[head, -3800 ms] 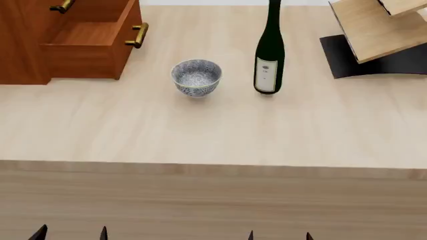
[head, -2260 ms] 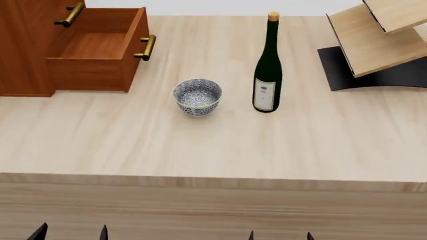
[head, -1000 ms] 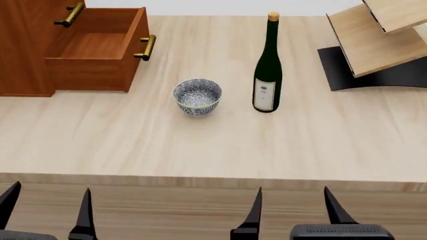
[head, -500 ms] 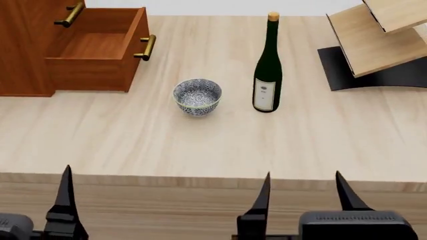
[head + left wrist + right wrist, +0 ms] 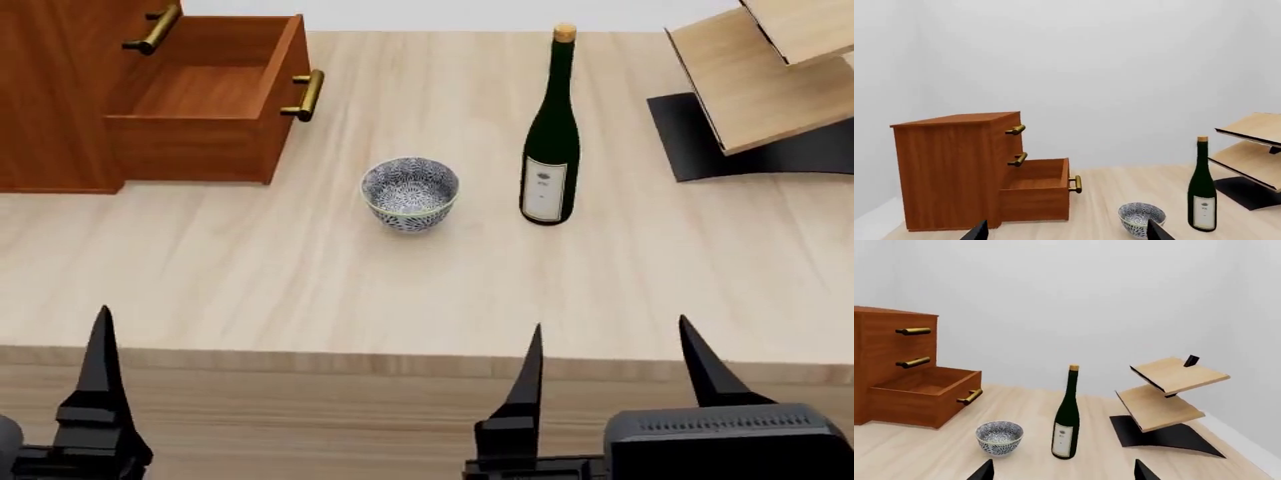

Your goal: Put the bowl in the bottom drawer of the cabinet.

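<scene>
The speckled blue-grey bowl (image 5: 411,193) stands upright on the table, between the cabinet (image 5: 54,100) and a wine bottle. The bottom drawer (image 5: 200,140) is pulled out with its inside bare, and its brass handle faces the bowl. My right gripper (image 5: 610,325) hovers open over the table's near edge, well short of the bowl. Only one finger (image 5: 96,380) of my left gripper shows in the head view. In the left wrist view, my left gripper (image 5: 1064,234) is open, with the bowl (image 5: 1141,217) and drawer (image 5: 1034,200) ahead. Open also in its own view, my right gripper (image 5: 1064,471) faces the wine bottle.
A tall dark green wine bottle (image 5: 550,140) stands just right of the bowl. A light wooden rack on a black base (image 5: 767,90) fills the far right corner. The table's front edge (image 5: 334,360) runs just ahead of both grippers.
Both grippers have come up from the bottom of the head view towards the table edge. The view has shifted a little. The bowl, bottle and drawer stay where they were.
</scene>
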You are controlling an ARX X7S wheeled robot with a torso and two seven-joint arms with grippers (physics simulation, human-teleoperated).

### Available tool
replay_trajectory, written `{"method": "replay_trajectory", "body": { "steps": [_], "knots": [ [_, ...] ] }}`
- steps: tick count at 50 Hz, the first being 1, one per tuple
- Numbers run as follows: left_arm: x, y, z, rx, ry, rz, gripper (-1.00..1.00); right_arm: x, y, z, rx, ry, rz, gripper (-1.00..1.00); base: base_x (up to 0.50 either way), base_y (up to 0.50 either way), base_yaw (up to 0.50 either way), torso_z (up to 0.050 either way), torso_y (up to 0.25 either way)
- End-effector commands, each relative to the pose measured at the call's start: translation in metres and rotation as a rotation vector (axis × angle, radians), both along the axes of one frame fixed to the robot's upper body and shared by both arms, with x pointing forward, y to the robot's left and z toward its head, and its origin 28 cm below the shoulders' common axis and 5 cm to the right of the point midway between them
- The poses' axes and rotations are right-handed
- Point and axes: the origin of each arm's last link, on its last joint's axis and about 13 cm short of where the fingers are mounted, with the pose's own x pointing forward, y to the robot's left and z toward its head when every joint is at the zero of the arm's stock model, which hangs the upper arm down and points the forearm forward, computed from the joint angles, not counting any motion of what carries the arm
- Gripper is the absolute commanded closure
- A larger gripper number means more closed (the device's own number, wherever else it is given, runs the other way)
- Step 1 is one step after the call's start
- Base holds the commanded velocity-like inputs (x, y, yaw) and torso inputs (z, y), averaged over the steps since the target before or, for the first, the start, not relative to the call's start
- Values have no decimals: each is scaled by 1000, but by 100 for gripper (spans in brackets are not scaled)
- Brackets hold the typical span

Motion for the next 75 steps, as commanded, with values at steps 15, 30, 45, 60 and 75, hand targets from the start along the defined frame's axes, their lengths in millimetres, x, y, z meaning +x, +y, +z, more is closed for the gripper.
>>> {"method": "replay_trajectory", "body": {
  "steps": [15,30,45,60,75],
  "knots": [
    [-1,2,6,-20,-20,18,-100,1,-2,0,-6,-10,13,-100,0,189,0,0,0],
    [-2,1,3,-5,-21,10,-100,0,-1,-1,8,-10,13,-100,5,232,0,0,0],
    [-2,0,2,5,-19,14,-100,0,-2,1,2,-10,15,-100,51,323,0,0,0],
    [-1,-1,3,-2,-16,3,-100,1,-1,0,4,-4,25,-100,59,318,0,0,0],
    [-1,-1,3,2,-13,4,-100,1,-1,3,3,-4,23,-100,73,295,0,0,0]
  ]
}}
